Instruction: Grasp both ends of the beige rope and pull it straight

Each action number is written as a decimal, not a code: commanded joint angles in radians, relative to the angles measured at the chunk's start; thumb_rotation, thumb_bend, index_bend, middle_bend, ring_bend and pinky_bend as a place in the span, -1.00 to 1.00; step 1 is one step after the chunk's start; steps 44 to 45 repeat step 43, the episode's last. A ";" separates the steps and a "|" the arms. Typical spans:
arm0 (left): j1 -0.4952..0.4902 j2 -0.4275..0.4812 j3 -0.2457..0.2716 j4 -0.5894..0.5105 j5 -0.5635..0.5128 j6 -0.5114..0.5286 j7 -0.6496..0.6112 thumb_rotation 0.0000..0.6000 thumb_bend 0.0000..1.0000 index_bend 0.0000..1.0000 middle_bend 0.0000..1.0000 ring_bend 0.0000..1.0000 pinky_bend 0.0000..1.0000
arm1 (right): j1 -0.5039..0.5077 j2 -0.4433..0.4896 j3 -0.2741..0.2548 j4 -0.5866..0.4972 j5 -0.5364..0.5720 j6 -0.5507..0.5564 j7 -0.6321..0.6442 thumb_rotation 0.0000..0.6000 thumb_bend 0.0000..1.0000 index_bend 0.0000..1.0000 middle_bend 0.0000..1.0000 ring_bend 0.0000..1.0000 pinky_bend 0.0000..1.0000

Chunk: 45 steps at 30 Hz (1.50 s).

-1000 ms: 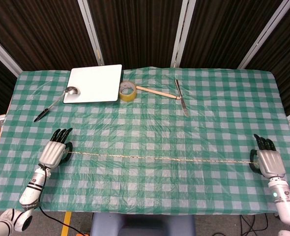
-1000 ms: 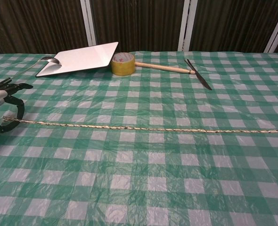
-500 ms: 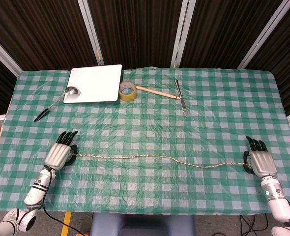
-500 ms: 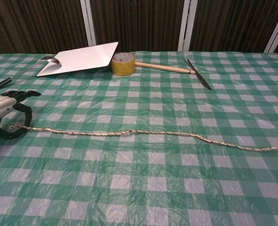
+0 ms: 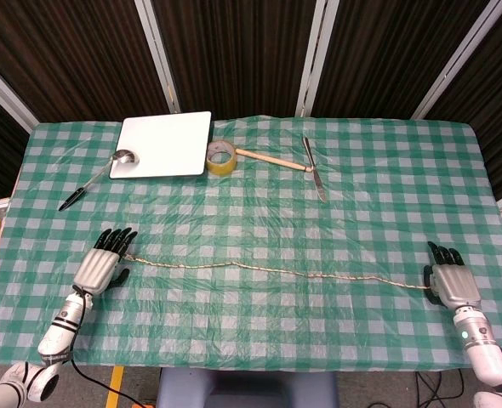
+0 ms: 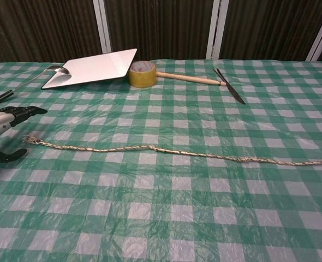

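Bare checked cloth (image 5: 259,229) between rope (image 5: 268,271) and far-edge clutter: board (image 5: 163,144), tape (image 5: 221,156), knife (image 5: 314,170).

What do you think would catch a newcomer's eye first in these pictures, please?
Probably the beige rope, lying slightly wavy across the near part of the green checked tablecloth from side to side. A robot hand sits at each end: the left robot hand open with the frayed end just beside it, the right robot hand at the other end. Behind lie a white board and a tape roll.

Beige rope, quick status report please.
Left hand open, off the frayed end. Right hand at other end, grip unclear. Beige rope slack, slightly wavy. Nothing obstructing.
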 commanded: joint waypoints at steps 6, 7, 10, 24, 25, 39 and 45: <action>0.028 0.073 -0.004 -0.111 -0.009 0.034 0.001 1.00 -0.14 -1.00 -1.00 -1.00 -0.85 | 0.000 0.035 -0.004 -0.033 0.014 -0.027 0.000 1.00 -0.38 -1.00 -1.00 -1.00 -1.00; 0.031 0.083 -0.004 -0.128 -0.007 0.041 -0.002 1.00 -0.14 -1.00 -1.00 -1.00 -0.85 | -0.002 0.038 -0.003 -0.039 0.012 -0.023 0.004 1.00 -0.39 -1.00 -1.00 -1.00 -1.00; 0.047 0.133 -0.003 -0.202 0.006 0.084 -0.010 1.00 -0.14 -1.00 -1.00 -1.00 -0.85 | -0.015 0.062 -0.001 -0.071 -0.007 0.018 0.018 1.00 -0.39 -1.00 -1.00 -1.00 -1.00; 0.221 0.468 0.063 -0.701 0.056 0.329 0.152 1.00 -0.14 -1.00 -1.00 -1.00 -0.92 | -0.233 0.233 -0.042 -0.368 -0.220 0.521 -0.025 1.00 -0.39 -1.00 -1.00 -1.00 -1.00; 0.240 0.473 0.068 -0.714 0.055 0.349 0.169 1.00 -0.14 -1.00 -1.00 -1.00 -0.93 | -0.249 0.233 -0.049 -0.377 -0.233 0.546 -0.029 1.00 -0.39 -1.00 -1.00 -1.00 -1.00; 0.293 0.457 0.057 -0.652 0.037 0.354 0.159 1.00 -0.17 -1.00 -1.00 -1.00 -0.96 | -0.316 0.219 -0.069 -0.362 -0.323 0.647 -0.021 1.00 -0.39 -1.00 -1.00 -1.00 -1.00; 0.295 0.454 0.057 -0.654 0.046 0.346 0.170 1.00 -0.17 -1.00 -1.00 -1.00 -0.96 | -0.314 0.219 -0.070 -0.363 -0.325 0.631 -0.026 1.00 -0.39 -1.00 -1.00 -1.00 -1.00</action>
